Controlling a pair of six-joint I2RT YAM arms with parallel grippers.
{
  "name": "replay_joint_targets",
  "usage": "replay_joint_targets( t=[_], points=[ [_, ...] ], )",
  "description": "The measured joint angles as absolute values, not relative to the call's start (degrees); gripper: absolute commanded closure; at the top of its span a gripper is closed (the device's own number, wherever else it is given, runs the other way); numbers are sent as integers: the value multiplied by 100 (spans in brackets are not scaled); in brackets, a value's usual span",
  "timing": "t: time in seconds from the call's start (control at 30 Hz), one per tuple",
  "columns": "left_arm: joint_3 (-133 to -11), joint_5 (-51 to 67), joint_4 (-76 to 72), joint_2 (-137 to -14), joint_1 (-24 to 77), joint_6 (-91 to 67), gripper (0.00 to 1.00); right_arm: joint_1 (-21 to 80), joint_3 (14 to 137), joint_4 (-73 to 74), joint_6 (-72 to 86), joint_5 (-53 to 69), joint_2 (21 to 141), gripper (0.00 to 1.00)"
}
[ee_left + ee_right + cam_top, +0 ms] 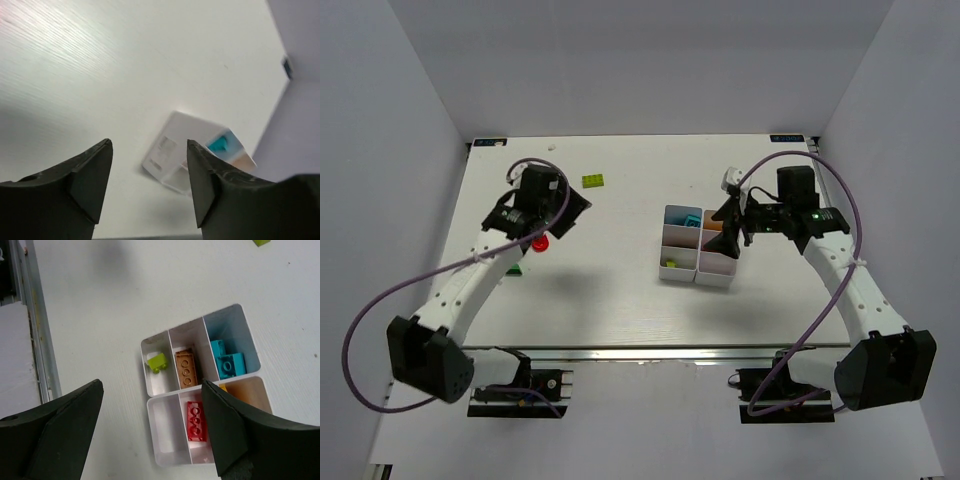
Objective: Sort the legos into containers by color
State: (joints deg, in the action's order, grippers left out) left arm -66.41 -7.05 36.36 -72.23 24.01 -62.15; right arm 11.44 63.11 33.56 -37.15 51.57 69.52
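Table: white top. R pincer: my jaws spread wide, nothing pinched, hanging above the containers. L pincer: my jaws apart, nothing between them, facing the block from 9 o'clock, well apart from it. Containers sit at 3 o'clock of table ctr.

Bins, R wrist view, 12 o'clock row: cyan legos at 3 o'clock end, brown lego mid, lime lego at 9 o'clock end. 6 o'clock row: red lego mid.

Loose, top view: lime brick at 11 o'clock of block. Red brick and green brick by L arm; whether they touch it I cannot tell.
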Motion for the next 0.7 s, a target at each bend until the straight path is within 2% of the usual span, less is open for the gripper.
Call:
replay_joint_targets(
  t=[0.1,0.23,0.47,0.7],
  points=[
    [-6995,-491,3951,-8007,1686,-6077,27,1278,6322,3153,-3454,5087,7054,16],
    [-7588,-128,4060,-9306,1240,-6230,24,1361,6320,2753,-3024,4799,7076,15],
    [-9686,189,4185,-11443,1052,-6814,23,1400,6272,2233,-2582,4195,7076,14],
    [-10908,399,3997,-12685,1037,-7618,19,1400,6117,2082,-2447,4016,7067,14]
  ],
)
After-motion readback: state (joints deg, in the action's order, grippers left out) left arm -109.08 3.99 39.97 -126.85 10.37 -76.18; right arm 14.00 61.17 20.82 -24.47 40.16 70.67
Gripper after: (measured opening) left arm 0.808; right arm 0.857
